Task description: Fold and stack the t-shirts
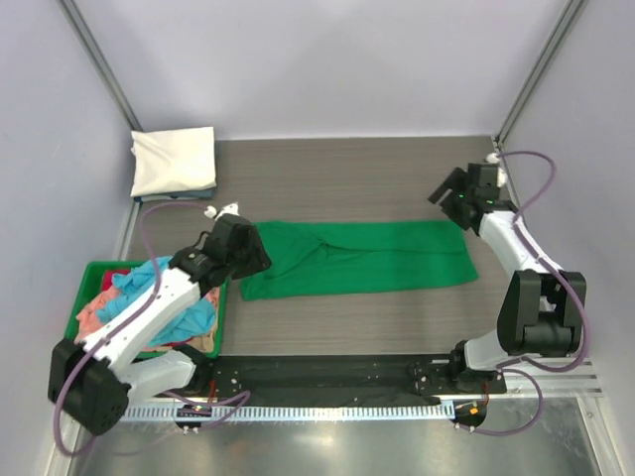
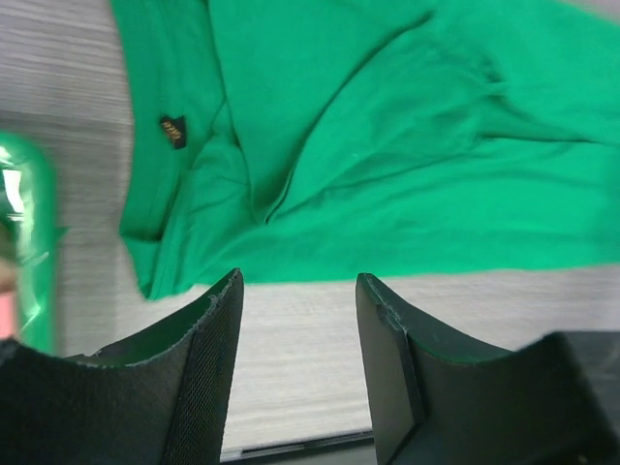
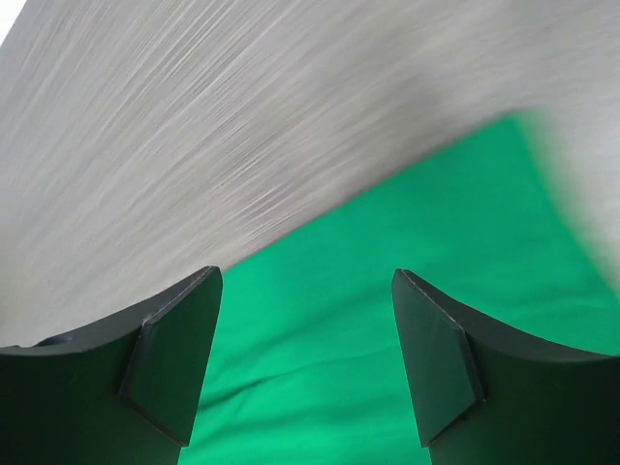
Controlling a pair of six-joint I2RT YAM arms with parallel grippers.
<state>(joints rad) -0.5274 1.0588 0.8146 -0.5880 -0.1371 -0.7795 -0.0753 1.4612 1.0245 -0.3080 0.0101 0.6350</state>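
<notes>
Top external view gives us the green t-shirt (image 1: 357,258) lying flat near the middle of the table (image 1: 347,169), folded lengthwise into a long band with soft creases and a diagonal fold line near its left end. From the left wrist we see a small dark label (image 2: 172,131) by the neckline at that left end, so the neck points toward the left arm's side and the hem toward the right. Its long axis runs left to right across the table, tilted a little.

We see the left arm reaching forward and inward from its base, with the left gripper (image 1: 248,253) hanging at the shirt's left end. Its fingers (image 2: 208,368) stand partly apart with only bare table between them, holding nothing. The right arm is stretched toward the far right with its wrist raised, and the right gripper (image 1: 448,191) hovers by the shirt's far right corner. Its jaws are wide apart and empty, with green cloth below them in its own wrist view.

At the far left corner a cream-white shirt (image 1: 175,161) lies folded on a folded blue shirt (image 1: 184,192). We also see a heap of shirts (image 1: 139,297), light blue, salmon-pink and red, in the green bin (image 1: 87,278) beside the left arm
</notes>
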